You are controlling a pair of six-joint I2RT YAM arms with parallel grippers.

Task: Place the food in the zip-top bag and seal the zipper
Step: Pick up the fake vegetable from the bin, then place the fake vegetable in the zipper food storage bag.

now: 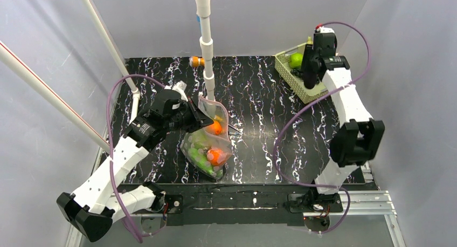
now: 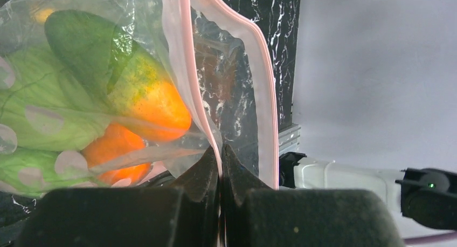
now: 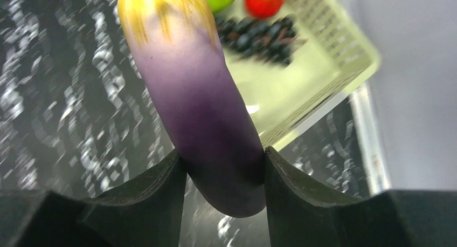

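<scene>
Closest, my left pincer (image 2: 221,150) is pinched tight on one lip of the thin pink zipper (image 2: 178,31). The other lip bows away to its right, mouth gaping. Left of it, the zip-top bag (image 2: 140,15), clear floppy film, holds food (image 2: 156,107): smooth orange, leafy green. My right pincer (image 3: 222,155) clamps the glossy purple eggplant (image 3: 194,96) by its rounded end. Beyond, pale mesh basket (image 3: 323,90). Black marbled table (image 1: 258,96) lies between basket and bag.

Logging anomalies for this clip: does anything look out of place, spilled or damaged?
A small orange item lies alone at the far edge of the table, beside the white post, apart from both the green basket and the zip-top bag. Nothing looks spilled or torn.
</scene>
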